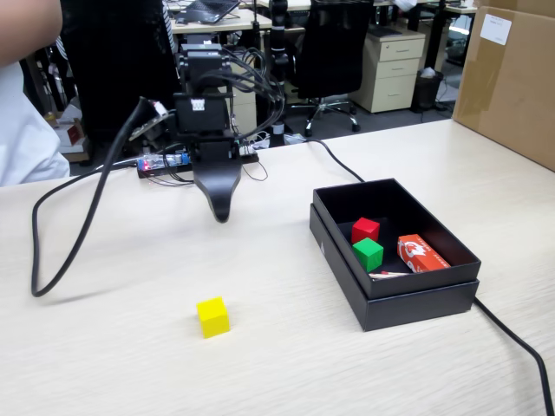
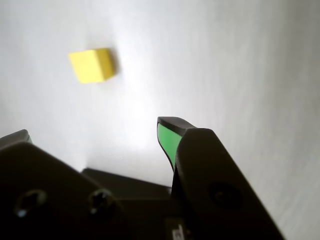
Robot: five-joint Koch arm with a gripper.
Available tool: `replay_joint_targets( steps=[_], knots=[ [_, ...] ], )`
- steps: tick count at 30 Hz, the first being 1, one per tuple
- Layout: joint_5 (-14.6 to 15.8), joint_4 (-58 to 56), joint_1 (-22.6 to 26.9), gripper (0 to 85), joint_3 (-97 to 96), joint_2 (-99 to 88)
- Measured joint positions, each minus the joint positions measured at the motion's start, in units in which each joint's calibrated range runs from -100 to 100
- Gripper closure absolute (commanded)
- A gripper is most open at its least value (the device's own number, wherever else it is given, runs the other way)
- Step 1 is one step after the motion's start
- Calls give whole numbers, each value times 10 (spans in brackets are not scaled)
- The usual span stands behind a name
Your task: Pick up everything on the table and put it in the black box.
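Note:
A yellow cube (image 1: 212, 316) lies on the pale wood table (image 1: 113, 347), left of the black box (image 1: 414, 305). A red cube (image 1: 365, 229) and a green cube (image 1: 368, 253) lie inside the box. My gripper (image 1: 222, 211) hangs above the table, behind the yellow cube and well apart from it. In the wrist view the gripper (image 2: 95, 131) is open and empty, its jaws wide apart, one with a green pad (image 2: 168, 140). The yellow cube (image 2: 91, 65) shows ahead of it, up and to the left.
A flat red-and-white packet (image 1: 422, 253) lies in the box beside the cubes. A black cable (image 1: 61, 251) loops over the table at left; another (image 1: 512, 334) runs past the box's right corner. A brown carton (image 1: 512, 78) stands at far right.

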Motion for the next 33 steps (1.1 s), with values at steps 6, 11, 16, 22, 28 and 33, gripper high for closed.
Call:
replay_joint_targets(
  steps=[6,11,16,22,28,33],
  knots=[
    [-4,1,-10,378,187,207],
    [-10,1,-14,378,247,347],
    [-10,1,-16,378,279,419],
    [-17,1,-15,390,324,488],
    [-26,1,-18,505,333,514],
    [-27,1,-20,727,335,520]
  ],
)
